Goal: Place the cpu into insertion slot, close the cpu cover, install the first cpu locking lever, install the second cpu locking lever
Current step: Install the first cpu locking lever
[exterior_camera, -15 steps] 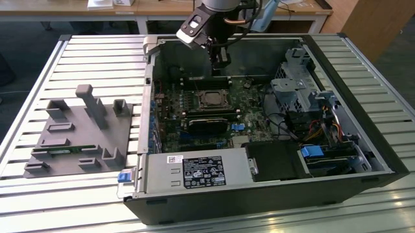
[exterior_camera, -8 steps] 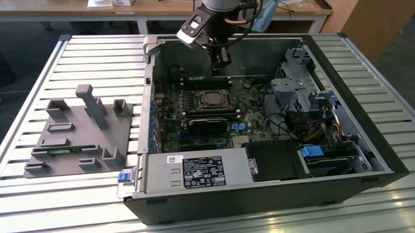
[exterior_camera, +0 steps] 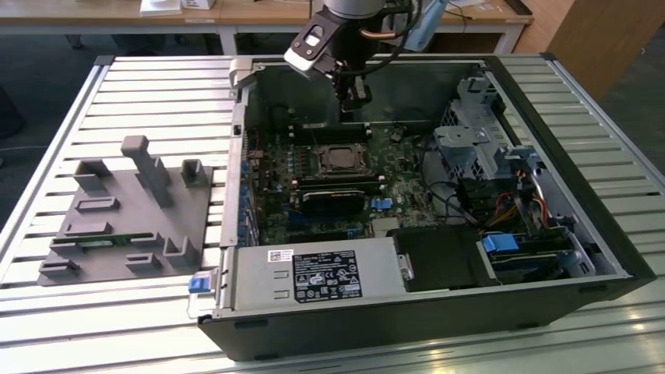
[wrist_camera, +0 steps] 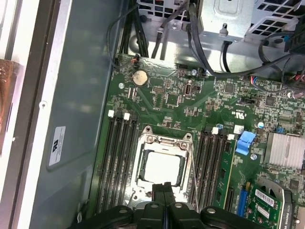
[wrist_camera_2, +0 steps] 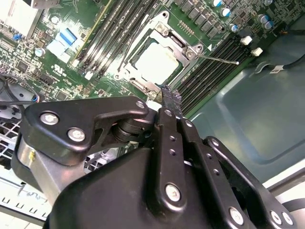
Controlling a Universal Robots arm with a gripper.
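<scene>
**Robot's black gripper (exterior_camera: 353, 105) hung closed over silvery square cpu (wrist_camera: 162, 168)**

The small flat chip, its metal top silvery-grey, lay in the square dark insertion slot (exterior_camera: 321, 161) on the green circuit board (wrist_camera: 190, 109). The thin silvery metal cpu cover (wrist_camera: 164, 141) lay down around it. Near the slot's edge the gripper's two fingers (wrist_camera_2: 166, 98) pressed together, gripping nothing. A white printed label (wrist_camera: 57, 145) marked the grey case wall (wrist_camera: 81, 71), and a black label (exterior_camera: 324, 276) marked the silver power supply (exterior_camera: 260, 280).
</scene>
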